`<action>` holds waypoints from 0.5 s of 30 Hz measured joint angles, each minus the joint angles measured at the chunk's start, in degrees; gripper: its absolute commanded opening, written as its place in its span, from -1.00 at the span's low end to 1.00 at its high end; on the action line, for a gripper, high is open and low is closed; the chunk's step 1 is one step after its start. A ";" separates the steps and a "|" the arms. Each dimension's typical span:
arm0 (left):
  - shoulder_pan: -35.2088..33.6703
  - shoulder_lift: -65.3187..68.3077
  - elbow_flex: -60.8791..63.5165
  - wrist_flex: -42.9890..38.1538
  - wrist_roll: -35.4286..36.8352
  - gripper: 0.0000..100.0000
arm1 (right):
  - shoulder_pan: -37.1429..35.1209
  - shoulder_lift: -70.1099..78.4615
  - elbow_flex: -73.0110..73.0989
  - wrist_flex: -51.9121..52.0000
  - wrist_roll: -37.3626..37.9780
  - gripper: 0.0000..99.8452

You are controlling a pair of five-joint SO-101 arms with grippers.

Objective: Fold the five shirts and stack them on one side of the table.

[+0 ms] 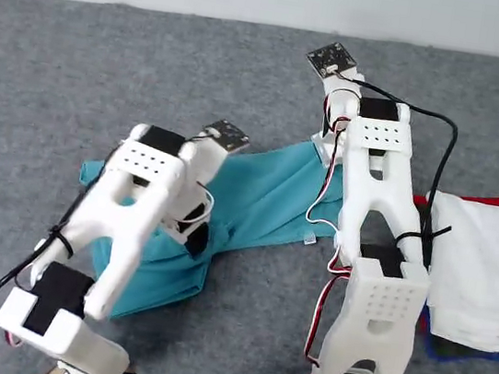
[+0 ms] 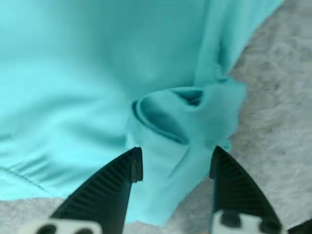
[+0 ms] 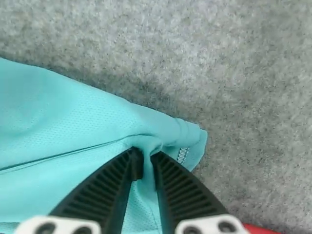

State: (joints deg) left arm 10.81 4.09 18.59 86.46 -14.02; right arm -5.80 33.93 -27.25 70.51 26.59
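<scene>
A teal shirt [image 1: 267,194] lies crumpled and partly spread on the grey table between the two arms. My left gripper [image 2: 176,158] is open, low over the shirt's middle. Its fingers [image 2: 122,180] straddle a bunched fold of the teal shirt [image 2: 73,73]. In the high view the left gripper [image 1: 194,237] sits at the shirt's pinched waist. My right gripper [image 3: 146,163] is shut on a corner edge of the teal shirt [image 3: 58,131], by a stitched hem. That gripper [image 1: 329,147] is at the shirt's far right corner, mostly hidden under its arm.
A stack of folded shirts [image 1: 483,276] sits at the table's right edge, with a white one on top and red, blue and dark edges beneath. Bare grey table [image 1: 80,70] stretches across the back and left.
</scene>
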 measured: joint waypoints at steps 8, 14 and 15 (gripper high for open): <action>-0.70 0.00 6.59 -6.77 -5.10 -0.87 | 0.00 0.00 0.00 0.00 0.00 -0.98; -0.97 0.00 7.38 -9.32 -5.54 -0.89 | 0.00 0.00 0.00 0.00 0.00 -0.98; -0.97 0.00 7.38 -9.41 -5.54 -0.89 | 0.00 0.00 0.00 0.00 0.00 -0.98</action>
State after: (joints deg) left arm 9.85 4.09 25.98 77.05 -19.56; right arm -5.80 33.93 -27.25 70.51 26.59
